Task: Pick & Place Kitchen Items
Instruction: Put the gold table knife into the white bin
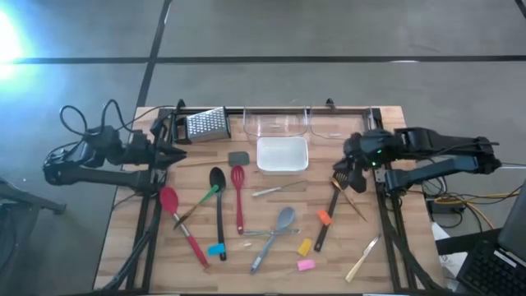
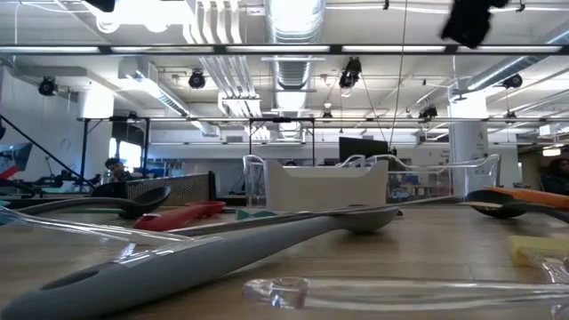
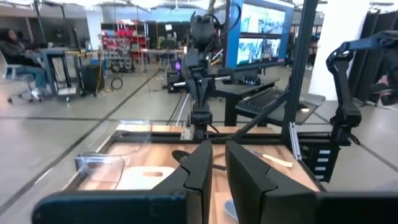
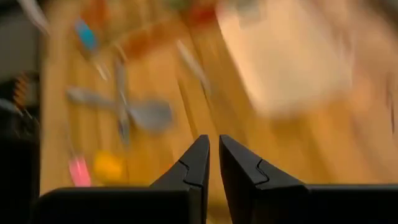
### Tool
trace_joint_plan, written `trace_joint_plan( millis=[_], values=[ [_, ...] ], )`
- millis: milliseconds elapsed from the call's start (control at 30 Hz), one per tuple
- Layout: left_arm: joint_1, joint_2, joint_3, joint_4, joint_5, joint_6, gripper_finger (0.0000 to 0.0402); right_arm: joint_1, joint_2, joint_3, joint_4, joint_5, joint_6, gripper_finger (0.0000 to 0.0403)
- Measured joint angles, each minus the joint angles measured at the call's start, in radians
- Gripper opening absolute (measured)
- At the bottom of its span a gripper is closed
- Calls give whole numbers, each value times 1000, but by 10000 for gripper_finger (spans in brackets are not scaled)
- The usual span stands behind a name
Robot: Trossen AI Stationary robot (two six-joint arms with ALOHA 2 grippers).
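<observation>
Long-handled utensils (image 1: 238, 201) in red, black and grey lie scattered mid-frame on the tabletop (image 1: 386, 255); both grippers' fingers (image 3: 202, 171) are pressed nearly together, empty.

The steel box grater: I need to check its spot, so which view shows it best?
The high view: the steel box grater lies whole at the table's far left, beside the clear bins. In the low view only a dark meshed shape at left may be it; the wrist views do not show it.
</observation>
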State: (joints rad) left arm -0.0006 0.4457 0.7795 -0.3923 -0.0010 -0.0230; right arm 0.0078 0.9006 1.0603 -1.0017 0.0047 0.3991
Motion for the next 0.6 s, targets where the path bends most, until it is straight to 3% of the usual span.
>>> trace_joint_plan(
  millis=[133, 233, 433, 600],
  values=[
    [0, 38, 0, 2, 0, -6, 53, 61, 23, 6, -282, 80, 217, 34],
    [0, 65, 0, 23, -1, 25, 53, 141, 17, -46, -376, 141, 392, 34],
    [0, 111, 0, 26, -4, 45, 53, 264, -12, -176, -278, 179, 612, 34],
    [0, 121, 0, 25, -5, 49, 53, 312, -6, -255, -179, 140, 705, 34]
  ],
)
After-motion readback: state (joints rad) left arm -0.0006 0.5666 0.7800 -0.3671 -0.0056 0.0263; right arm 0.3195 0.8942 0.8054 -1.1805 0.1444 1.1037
